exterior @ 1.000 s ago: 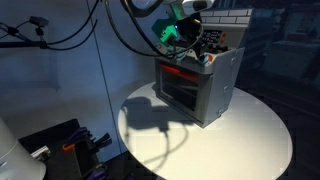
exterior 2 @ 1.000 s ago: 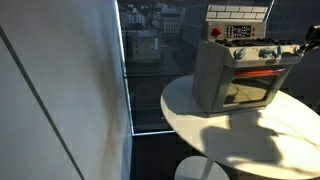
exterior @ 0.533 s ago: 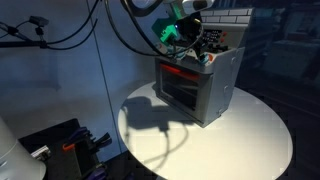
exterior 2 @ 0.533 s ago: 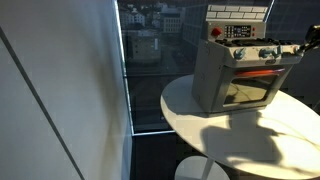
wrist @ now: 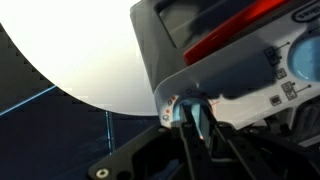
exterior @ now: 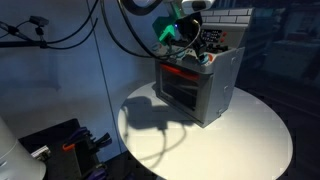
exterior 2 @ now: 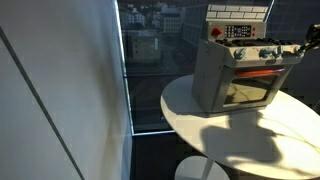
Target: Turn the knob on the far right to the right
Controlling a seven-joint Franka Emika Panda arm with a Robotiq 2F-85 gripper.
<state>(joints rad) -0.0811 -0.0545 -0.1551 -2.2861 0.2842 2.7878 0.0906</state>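
A grey toy oven with a red handle across the top of its door stands on the round white table; it also shows in an exterior view and in the wrist view. A row of knobs runs along its control panel. My gripper hangs at the oven's top front edge; only its tip shows in an exterior view. In the wrist view my two dark fingers clamp either side of a pale round knob at the panel's end.
The round white table extends in front of and beside the oven, its edge showing in an exterior view. A window with a city view is behind. Cables hang at the back. Dark equipment sits on the floor.
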